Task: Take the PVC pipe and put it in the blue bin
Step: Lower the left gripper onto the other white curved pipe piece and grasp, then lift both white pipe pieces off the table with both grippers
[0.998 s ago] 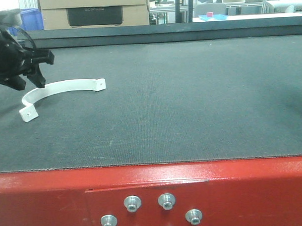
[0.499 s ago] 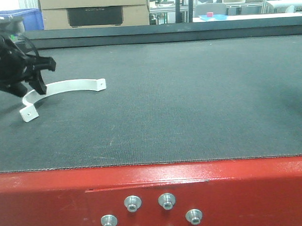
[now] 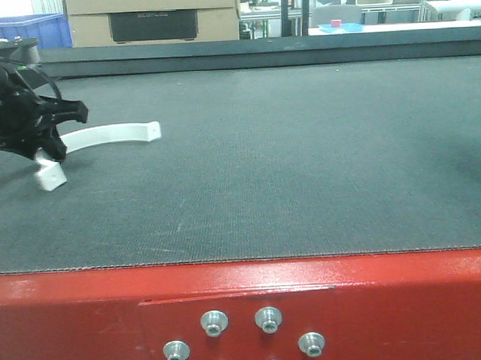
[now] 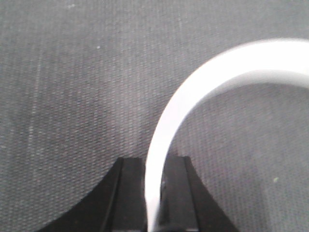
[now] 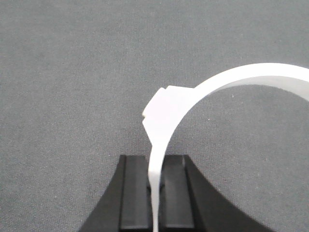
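The PVC pipe (image 3: 112, 135) is a white curved strip with a square tab at each end, on the dark mat at the far left. My left gripper (image 3: 53, 145) is shut on it close to its near tab. In the left wrist view the black jaws (image 4: 153, 162) pinch the PVC pipe strip (image 4: 231, 63), which arcs up and to the right. The right wrist view shows my right gripper (image 5: 154, 158) shut on a white curved strip (image 5: 241, 77) with a tab just past the jaws; this gripper does not show in the front view. The blue bin (image 3: 30, 29) stands behind the table, top left.
A raised dark ledge (image 3: 260, 53) runs along the mat's far edge. Behind it are a cardboard box (image 3: 152, 21) and shelving. The table's red front panel (image 3: 245, 314) carries several bolts.
The left gripper has come down onto the strip and shut on it. The strip has shifted slightly left, and its near tab has risen a little.
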